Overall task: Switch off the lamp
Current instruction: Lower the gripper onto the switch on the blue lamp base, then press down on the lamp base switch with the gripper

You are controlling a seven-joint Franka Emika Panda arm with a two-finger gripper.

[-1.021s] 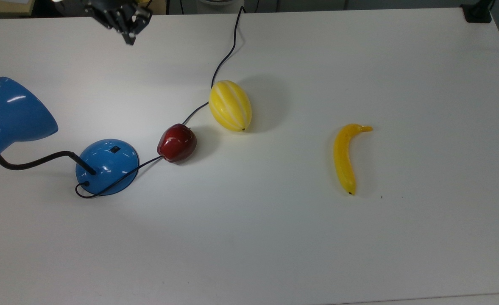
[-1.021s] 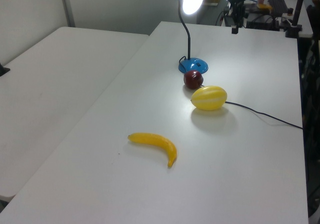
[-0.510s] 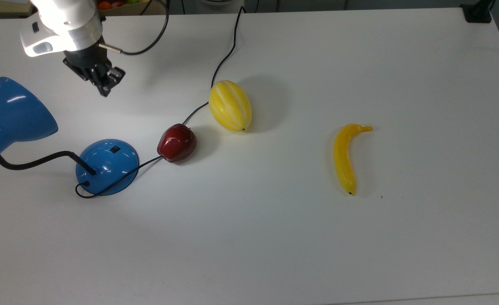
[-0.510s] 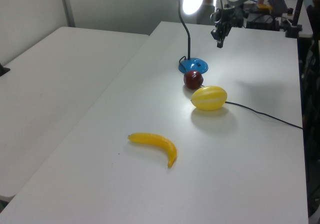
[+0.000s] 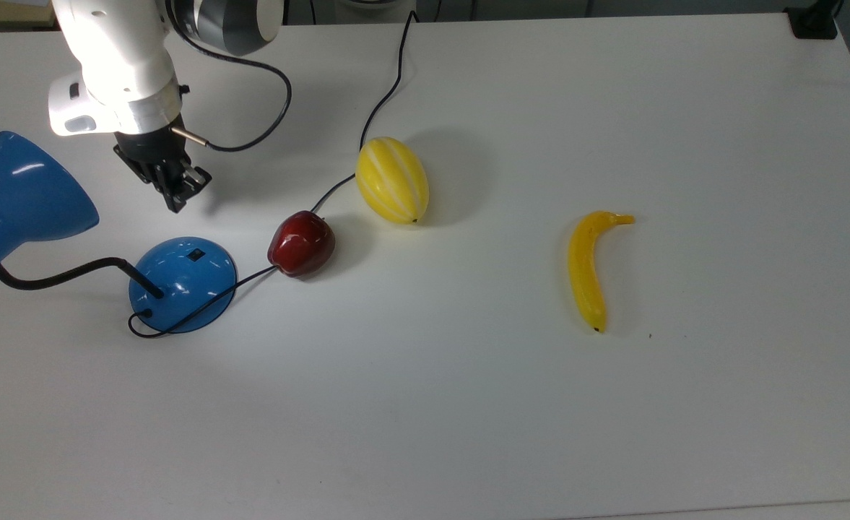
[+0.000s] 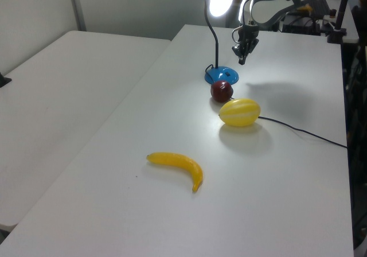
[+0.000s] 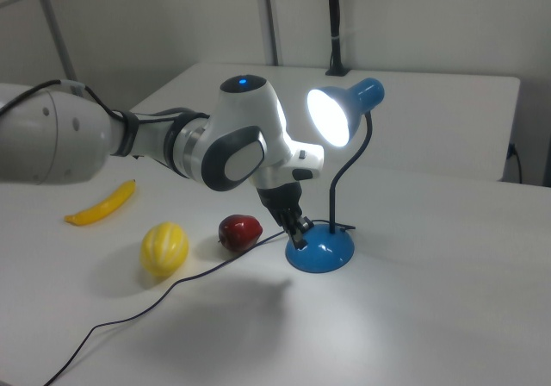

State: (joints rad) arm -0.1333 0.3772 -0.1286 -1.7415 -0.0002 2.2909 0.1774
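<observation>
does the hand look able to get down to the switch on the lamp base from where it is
Probably yes. The hand hangs just above and beside the lamp base; the black switch faces up uncovered. The apple and gooseneck sit off to either side.

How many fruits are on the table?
3: an apple beside the lamp base, a yellow melon just past it, and a banana lying apart.
</observation>
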